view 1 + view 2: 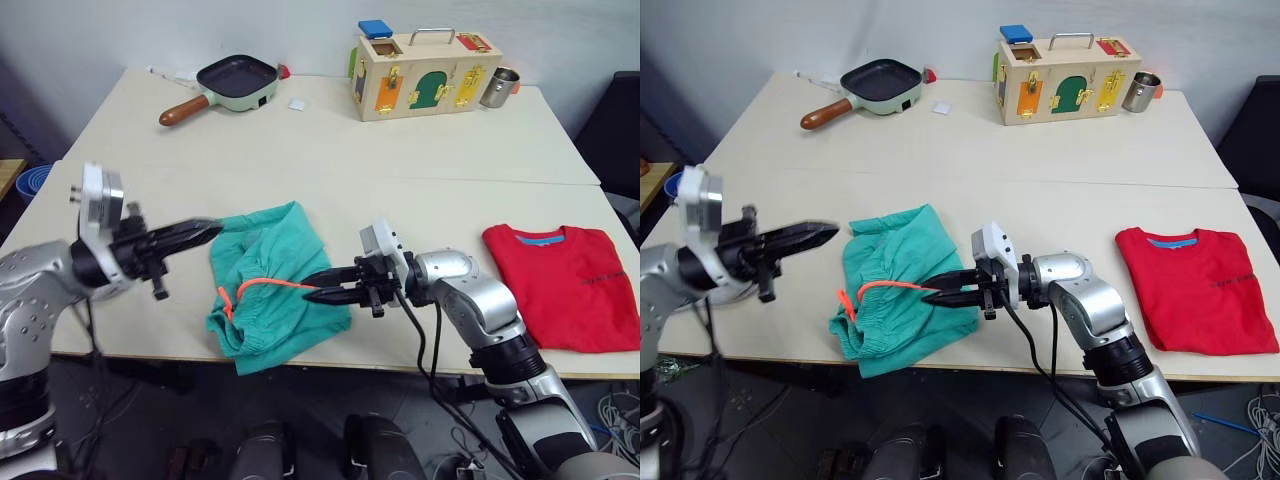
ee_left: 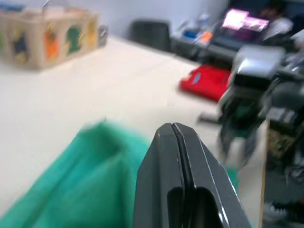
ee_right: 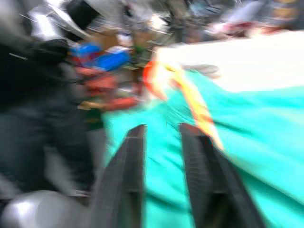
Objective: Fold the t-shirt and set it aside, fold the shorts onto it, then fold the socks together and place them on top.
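The teal shorts (image 1: 262, 255) lie rumpled near the table's front edge, and their orange drawstring (image 1: 262, 284) loops across them. My left gripper (image 1: 214, 231) is shut, its tips level with the shorts' upper left corner, and I see no fabric between the fingers. My right gripper (image 1: 308, 287) points left over the shorts' right side. It is nearly shut, with teal cloth and the drawstring's end at its fingertips (image 3: 135, 142). The red t-shirt (image 1: 565, 285) lies folded flat at the right of the table, beyond my right arm. The socks lie at the left of the table, mostly hidden behind my left arm.
At the far side stand a green frying pan (image 1: 238, 80) with a wooden handle, a wooden latch box (image 1: 425, 75) and a metal cup (image 1: 498, 87). A small white piece (image 1: 297, 103) lies between pan and box. The shorts' lower corner hangs over the table's front edge (image 1: 150, 352).
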